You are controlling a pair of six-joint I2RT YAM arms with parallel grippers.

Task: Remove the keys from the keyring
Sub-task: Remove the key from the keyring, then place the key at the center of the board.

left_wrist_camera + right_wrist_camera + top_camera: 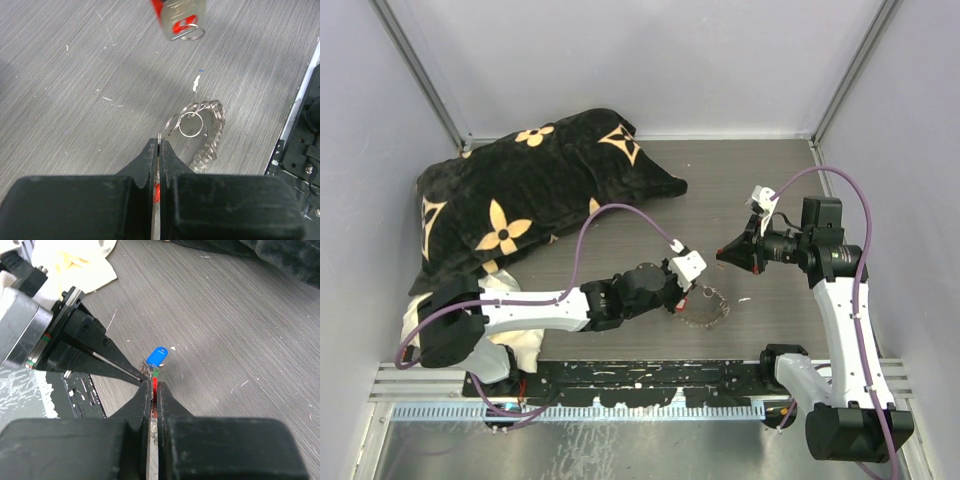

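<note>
The keyring [207, 132] hangs in the air from the left gripper. At its near rim the left gripper [160, 145] is pinched fully closed on the keyring itself [157, 192] — small rings [190, 124] lie between its tips and the coil. Just beyond the keyring and raised off the table, the right gripper [151, 382] is clamped tight on keys [155, 386] — red and green show between its fingers, and a blue head [157, 357] pokes past the tips.

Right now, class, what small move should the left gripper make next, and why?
Probably ease the left gripper back a little, keeping it shut. It pinches the keyring, held up off the table, so a gentle pull should test whether it slides free.
</note>
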